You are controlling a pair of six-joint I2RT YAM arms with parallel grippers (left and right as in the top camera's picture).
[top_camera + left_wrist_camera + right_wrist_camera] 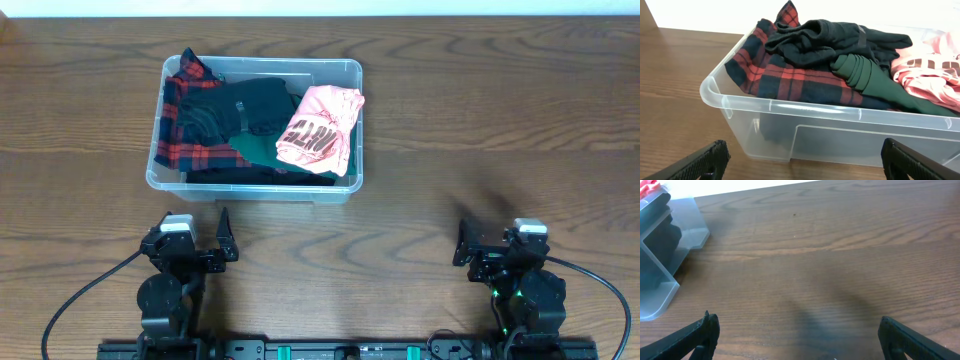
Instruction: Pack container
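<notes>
Clear plastic container (255, 190) sits on wooden table (500, 120), left of centre. Inside: red-black plaid shirt (175, 115), black garment (250, 105), rolled green garment (865, 80), pink lettered shirt (320, 130) at right end. Left end effector (802, 162): fingers apart, empty, facing container's near wall. Right end effector (799, 330): fingers apart, empty, low over table, right of container.

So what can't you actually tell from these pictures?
Overhead: the bottom of the container, buried under clothes.
Overhead: lettering on the pink shirt, folded over, only partly readable.
Left wrist: that shirt runs off the right edge.
Right wrist: only the container's corner shows, cut by the left edge.
</notes>
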